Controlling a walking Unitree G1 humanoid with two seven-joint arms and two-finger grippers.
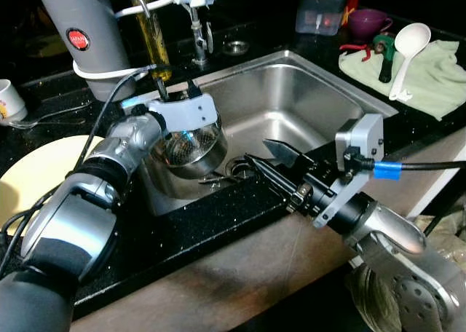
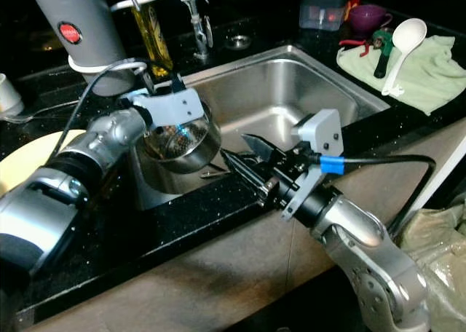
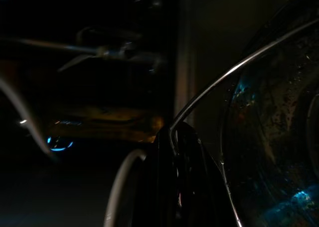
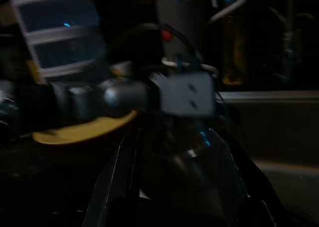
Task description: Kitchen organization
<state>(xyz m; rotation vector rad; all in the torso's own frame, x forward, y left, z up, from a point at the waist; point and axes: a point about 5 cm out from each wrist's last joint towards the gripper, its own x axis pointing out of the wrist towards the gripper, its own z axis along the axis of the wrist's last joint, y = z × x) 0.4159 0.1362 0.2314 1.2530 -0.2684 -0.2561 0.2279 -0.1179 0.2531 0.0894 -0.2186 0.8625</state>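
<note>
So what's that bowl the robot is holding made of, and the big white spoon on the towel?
The bowl looks like shiny metal, probably stainless steel: it is silvery and mirrors light like the sink. The left gripper holds it by its thin wire handle. The white spoon looks like smooth plastic, plain white with a soft sheen, though it could be melamine.

The only sign is a round red label (image 1: 78, 39) with small white lettering on the grey canister (image 1: 87, 33) that stands on the counter behind the sink. The lettering reads "JAPAN" in the left head view. Nothing else in view carries readable text, numbers or brands.
</note>
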